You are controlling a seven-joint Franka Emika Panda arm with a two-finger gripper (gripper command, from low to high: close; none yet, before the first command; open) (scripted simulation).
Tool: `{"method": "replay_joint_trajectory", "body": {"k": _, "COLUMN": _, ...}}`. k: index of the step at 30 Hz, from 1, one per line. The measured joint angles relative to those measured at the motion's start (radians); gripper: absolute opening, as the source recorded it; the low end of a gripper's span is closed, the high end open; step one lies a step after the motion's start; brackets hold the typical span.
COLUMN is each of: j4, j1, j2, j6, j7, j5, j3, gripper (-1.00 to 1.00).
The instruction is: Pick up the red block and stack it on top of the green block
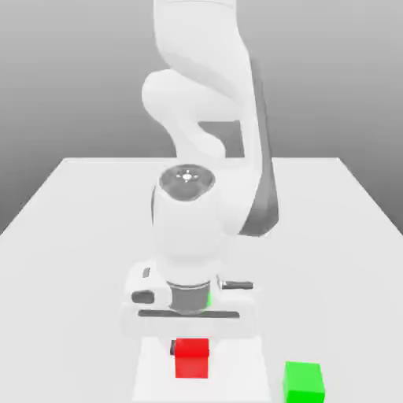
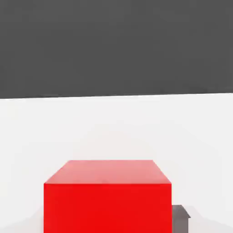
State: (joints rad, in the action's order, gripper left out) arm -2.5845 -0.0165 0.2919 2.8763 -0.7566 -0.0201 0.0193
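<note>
- Landmark for you: the red block (image 1: 191, 358). Everything below is placed relative to it, going from the exterior view's left to its right.
- The white surface (image 1: 71, 236) spreads out on both sides of the red block and behind it, up to a grey backdrop.
- Red block sits on the surface, near the front edge, at about mid-width in the exterior view. You see its top face and its front face; both are plain.
- The arm (image 1: 206, 118) rises directly behind and above the red block. Its wrist and hand body hang right over the block and hide the block's rear top edge.
- The pincer (image 1: 191, 346) is right at the red block, coming down from the hand body. A dark bit shows against the block's upper edge on the exterior view's left.
- In the hand view the red block (image 2: 107, 195) looms large and close, with a dark grey finger (image 2: 180, 218) just beside one lower corner of it.
- You cannot tell from these pictures whether the pincer is open, closed or clamped on the block. Contact is not readable.
- Green block (image 1: 304, 382) sits on the surface to the red block's right in the exterior view, slightly nearer the front edge, apart from it with bare surface between them.
</note>
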Motion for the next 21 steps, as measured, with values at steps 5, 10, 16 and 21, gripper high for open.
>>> {"method": "replay_joint_trajectory", "body": {"k": 5, "j4": -0.012, "j1": 0.010, "j2": -0.152, "j6": -0.139, "j7": -0.019, "j5": 0.014, "j3": -0.002, "gripper": -1.00}}
{"method": "replay_joint_trajectory", "body": {"k": 10, "j4": 0.118, "j1": 0.111, "j2": -0.129, "j6": -0.250, "j7": -0.143, "j5": 0.041, "j3": -0.084, "gripper": -1.00}}
{"method": "replay_joint_trajectory", "body": {"k": 16, "j4": 0.216, "j1": 0.198, "j2": -0.008, "j6": -0.225, "j7": -0.245, "j5": 0.080, "j3": -0.122, "gripper": -1.00}}
{"method": "replay_joint_trajectory", "body": {"k": 21, "j4": 0.220, "j1": 0.205, "j2": 0.046, "j6": -0.176, "j7": -0.256, "j5": 0.093, "j3": -0.115, "gripper": 1.00}}
